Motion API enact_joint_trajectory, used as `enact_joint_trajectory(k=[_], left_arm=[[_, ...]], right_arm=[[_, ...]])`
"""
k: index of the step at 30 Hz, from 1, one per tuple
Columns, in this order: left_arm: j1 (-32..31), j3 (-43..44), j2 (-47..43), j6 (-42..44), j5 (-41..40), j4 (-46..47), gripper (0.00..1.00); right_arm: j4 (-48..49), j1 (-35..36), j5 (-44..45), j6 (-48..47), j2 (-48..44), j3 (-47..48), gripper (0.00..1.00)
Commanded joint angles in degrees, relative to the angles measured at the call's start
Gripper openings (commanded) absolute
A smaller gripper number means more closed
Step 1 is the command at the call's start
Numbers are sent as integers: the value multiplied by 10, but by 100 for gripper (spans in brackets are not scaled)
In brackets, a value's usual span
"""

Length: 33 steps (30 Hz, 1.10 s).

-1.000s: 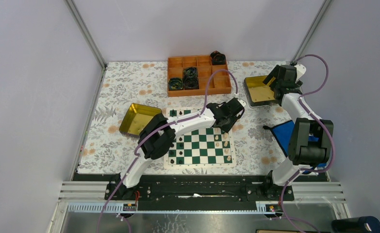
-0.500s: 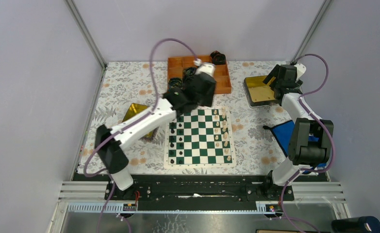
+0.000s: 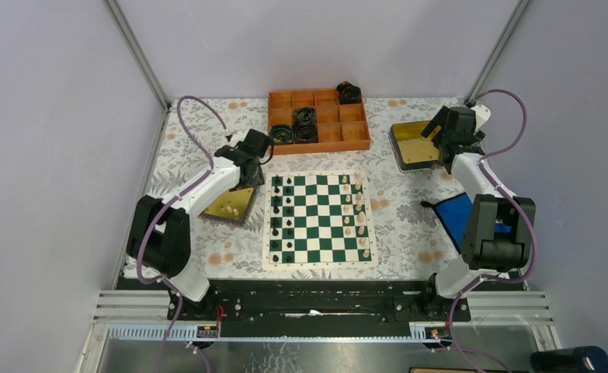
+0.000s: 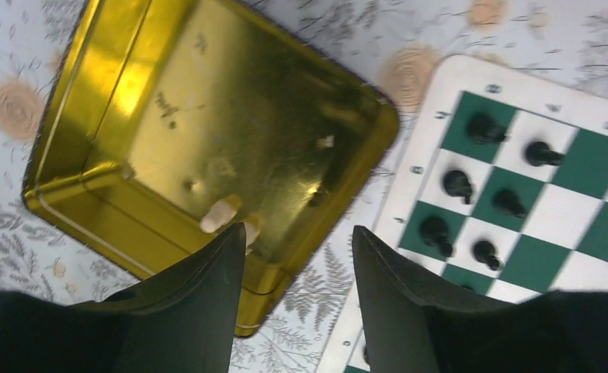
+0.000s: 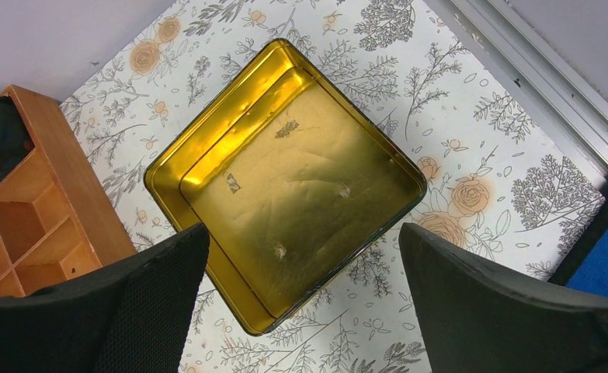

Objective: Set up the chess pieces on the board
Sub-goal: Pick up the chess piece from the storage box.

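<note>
The green and white board (image 3: 320, 264) lies mid-table. Black pieces (image 3: 282, 217) fill its two left columns and cream pieces (image 3: 356, 214) stand along its right columns. My left gripper (image 3: 248, 177) is open and empty, hovering over the near corner of the left yellow tin (image 3: 227, 206). In the left wrist view the gripper (image 4: 298, 233) frames that tin's corner (image 4: 316, 101). A cream piece (image 4: 220, 215) lies on its side in the tin by my left finger (image 4: 199, 303). My right gripper (image 3: 438, 142) is open above the right yellow tin (image 5: 293, 179), which holds no piece.
An orange compartment tray (image 3: 339, 136) with black coiled rolls (image 3: 304, 124) stands at the back, and its edge shows in the right wrist view (image 5: 29, 210). A blue object (image 3: 454, 214) lies right of the board. The board's corner with black pieces (image 4: 487, 128) sits right of the left tin.
My left arm swung from the board's far right corner, past the orange tray, to the left yellow tin. The right arm has not moved.
</note>
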Motion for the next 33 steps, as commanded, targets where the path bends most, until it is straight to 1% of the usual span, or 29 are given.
enact_joint_trajectory(k=[1,7,21,26,33], left_arm=[[37,-39,-40,-22,14,10,59],[70,-93,-55,-24,44,33,58],[109,-145,-65,-27,87,63,57],[123,-159,-64,-26,100,79,54],[137,-168,-59,-23,113,96,48]], right_arm=[[22,-2,-10,-7,-28,-2,100],[22,-1,-13,-7,-26,0,100],[23,3,-18,-6,-18,2,100],[22,4,-18,-7,-18,3,100],[20,4,-17,-8,-19,6,100]])
